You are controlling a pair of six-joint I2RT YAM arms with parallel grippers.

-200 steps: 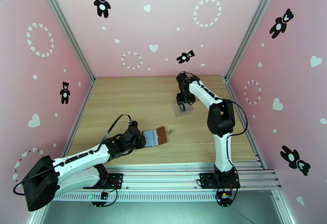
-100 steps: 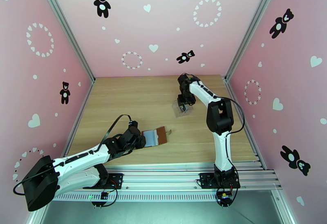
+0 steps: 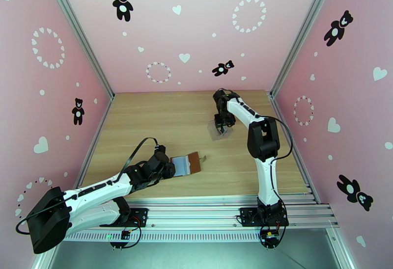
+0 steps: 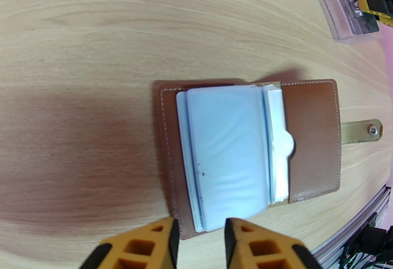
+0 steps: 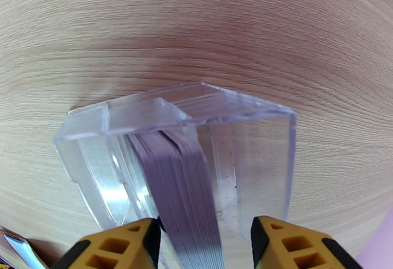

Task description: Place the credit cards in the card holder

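The card holder (image 3: pixel 195 162) (image 4: pixel 314 137) lies open and flat on the table, its brown cover under greyish see-through pockets and its snap tab (image 4: pixel 361 131) pointing right. My left gripper (image 3: pixel 167 166) (image 4: pixel 201 243) sits at its near edge, its jaws a narrow gap apart and clamping nothing. The credit cards (image 5: pixel 186 186) (image 4: pixel 356 7) are a dark stack standing inside a clear plastic case (image 5: pixel 255 137) (image 3: pixel 214 133). My right gripper (image 3: pixel 221 125) (image 5: pixel 204 240) reaches down into the case, open. Its left finger is against the stack and its right finger stands apart.
Pink walls close in the wooden table (image 3: pixel 162 122) on three sides. An aluminium rail (image 3: pixel 206 211) runs along the near edge. Bare wood lies between the card holder and the clear case.
My right gripper's jaws have narrowed around the card stack, and the right arm has shifted slightly over the case. The left arm and the card holder have not moved.
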